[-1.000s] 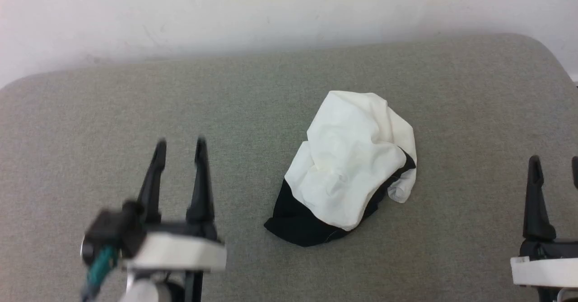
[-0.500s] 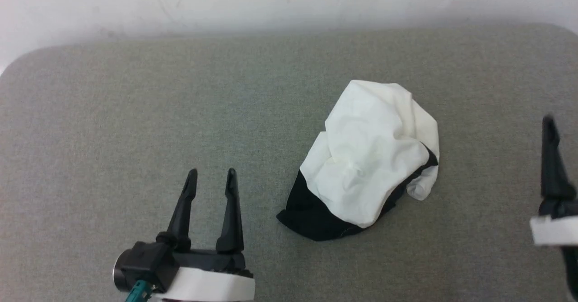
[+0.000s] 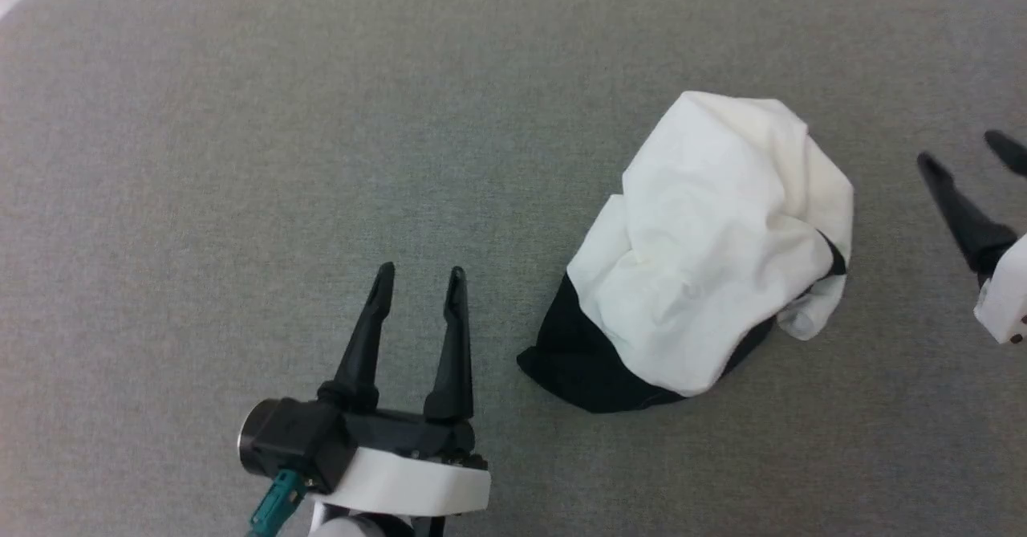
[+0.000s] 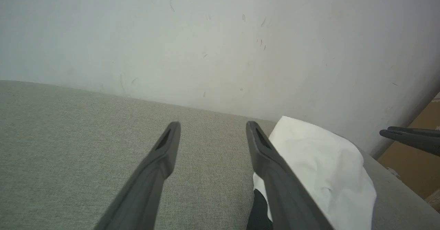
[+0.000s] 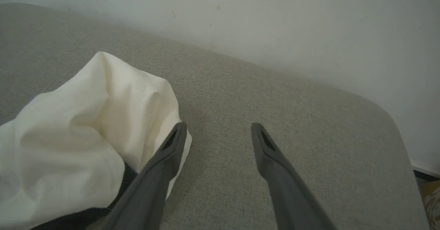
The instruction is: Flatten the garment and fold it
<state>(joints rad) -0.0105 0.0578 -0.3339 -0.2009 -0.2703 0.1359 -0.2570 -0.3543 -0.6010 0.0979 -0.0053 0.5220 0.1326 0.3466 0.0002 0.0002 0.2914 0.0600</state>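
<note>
— on the grey worktop (image 3: 200, 160), right of centre: the garment (image 3: 706, 256), crumpled in one heap. white cloth on top, black part (image 3: 578, 356) poking out at the near-left edge.
— tools?
— left tool (image 3: 421, 270) wide open, empty. sits just left of the black edge, fingers pointing away from the robot, clear of the cloth.
— right one?
— right tool (image 3: 957, 148) at the head view's right edge, also spread wide, nothing in it. fingers angle up-left, apart from the heap's right side.
— wrist cams agree?
— left wrist view: garment (image 4: 326, 168) lies right of the fingers, one finger crossing in front of it; contact can't be told from there. white wall (image 4: 206, 34) behind the worktop. right wrist view: garment (image 5: 68, 147) at the left, one fingertip (image 5: 179, 133) lined up with its white edge, bare worktop between the fingers.
— flat anywhere?
— no. bunched and creased all over, a small rolled fold (image 3: 810, 316) sticking out at the near-right.
</note>
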